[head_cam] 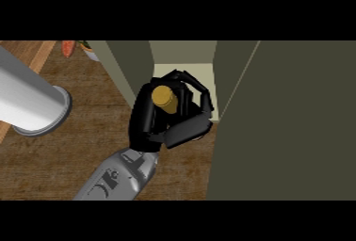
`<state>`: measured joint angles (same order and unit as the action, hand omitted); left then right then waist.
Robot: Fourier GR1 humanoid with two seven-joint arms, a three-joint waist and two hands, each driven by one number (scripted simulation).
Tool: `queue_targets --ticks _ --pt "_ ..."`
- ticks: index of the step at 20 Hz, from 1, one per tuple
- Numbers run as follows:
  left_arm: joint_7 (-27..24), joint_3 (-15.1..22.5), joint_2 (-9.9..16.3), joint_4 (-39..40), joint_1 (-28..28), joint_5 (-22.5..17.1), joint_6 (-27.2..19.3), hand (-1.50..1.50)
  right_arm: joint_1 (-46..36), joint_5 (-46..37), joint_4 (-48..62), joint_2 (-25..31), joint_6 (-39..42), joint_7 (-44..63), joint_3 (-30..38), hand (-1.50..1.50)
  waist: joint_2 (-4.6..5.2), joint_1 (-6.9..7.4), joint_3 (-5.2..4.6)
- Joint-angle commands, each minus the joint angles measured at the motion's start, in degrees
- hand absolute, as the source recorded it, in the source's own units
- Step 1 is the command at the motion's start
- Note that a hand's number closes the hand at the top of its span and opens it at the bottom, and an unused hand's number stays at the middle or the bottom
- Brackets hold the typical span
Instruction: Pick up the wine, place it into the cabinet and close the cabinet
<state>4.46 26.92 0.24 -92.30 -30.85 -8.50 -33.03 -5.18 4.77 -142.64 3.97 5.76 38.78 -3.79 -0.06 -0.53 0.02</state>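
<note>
The black fingers [196, 87] of the left hand [167, 123] are curled around the dark wine bottle with a golden yellow round cap [163, 97], and they close on it from the side of the cabinet, so the bottle is held inside the hand. Only the cap and a little of the neck are visible; the rest of the bottle is hidden by the palm and the fingers.

I take the dark olive green cabinet [292, 122] as the landmark. Far to the left of it, a big white cylinder with a grey rim at its base [28, 101] stands on the brown wooden counter [83, 136]. Also left of the cabinet, at the upper edge, there are a small orange object and something green [78, 48], too small to name. Nearer to the cabinet, the grey forearm [118, 176] rises from the lower edge and ends in the hand. The hand with the bottle is just at the opening of the cabinet, in front of its pale inner floor [182, 68], between the left wall [128, 66] and the open door [233, 89] on the right.
</note>
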Motion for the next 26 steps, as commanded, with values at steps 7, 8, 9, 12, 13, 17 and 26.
queue_targets --ticks 7,8,9,12,13,17,26 --pt "-8.29 1.13 -0.24 9.68 -1.97 -6.09 -4.41 1.5 3.79 4.22 -5.6 -0.39 2.17 -0.76 -0.1 -1.5 0.08 -0.43 0.0" --pt "-7.9 -2.33 -0.24 10.07 -4.6 -8.36 -2.31 1.5 0.58 4.5 -3.74 0.36 1.83 -0.21 1.22 -1.5 0.11 -0.23 -0.01" --pt "-11.25 -1.67 -0.24 9.9 0.32 -7.68 -0.78 1.5 1.94 2.17 -7.43 -1.19 0.04 1.67 -1.48 -1.5 0.05 -0.19 -0.04" --pt "-14.7 -1.17 -0.24 11.99 0.4 -11.29 -1.54 1.5 2.47 2.41 -5.73 -1.06 0.64 1.0 -2.09 -1.5 0.07 -0.13 -0.03" --pt "-14.22 0.46 -0.24 9.29 1.67 -10.68 -3.22 1.5 7.21 5.42 -5.4 -0.02 3.12 -3.24 2.23 -1.5 0.02 -0.12 0.01" --pt "-21.94 4.22 -0.24 16.79 2.96 -11.48 -4.16 1.5 -1.01 5.55 -4.15 0.75 0.55 1.54 3.56 -1.5 0.13 -0.36 -0.03" --pt "-25.49 0.33 -0.24 24.91 0.57 -8.07 -1.95 1.5 -0.1 5.35 -5.37 0.74 0.75 2.85 2.54 -1.5 0.06 -0.07 -0.02"
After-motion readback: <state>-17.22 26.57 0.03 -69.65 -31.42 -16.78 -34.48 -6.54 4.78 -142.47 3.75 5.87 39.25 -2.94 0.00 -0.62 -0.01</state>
